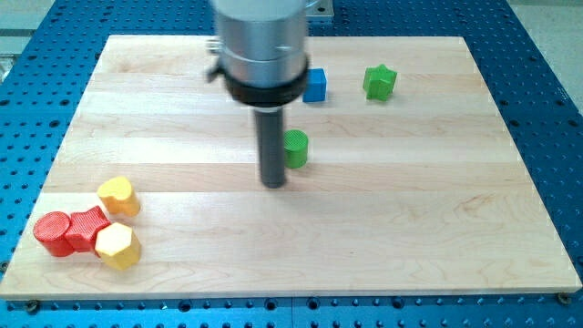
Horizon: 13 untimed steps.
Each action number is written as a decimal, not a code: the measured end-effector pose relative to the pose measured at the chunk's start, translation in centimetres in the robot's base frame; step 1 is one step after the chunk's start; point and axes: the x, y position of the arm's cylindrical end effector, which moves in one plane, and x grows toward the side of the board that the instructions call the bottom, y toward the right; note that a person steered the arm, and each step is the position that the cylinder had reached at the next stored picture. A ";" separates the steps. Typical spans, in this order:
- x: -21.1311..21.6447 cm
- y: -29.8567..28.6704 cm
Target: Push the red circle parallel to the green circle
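The red circle (53,232) lies at the view's bottom left, near the board's left edge. The green circle (297,148) stands near the board's middle. My tip (273,184) rests on the board just left of and slightly below the green circle, far to the right of the red circle. The rod partly hides the green circle's left side.
A red star-like block (87,228) touches the red circle on its right. A yellow heart-like block (119,196) and a yellow hexagon (117,246) sit beside them. A blue cube (315,86) and a green star (380,82) lie at the view's top. The wooden board (410,228) sits on a blue perforated table.
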 end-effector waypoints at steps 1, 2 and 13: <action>-2.4 2.2; -3.1 2.2; -3.4 -15.1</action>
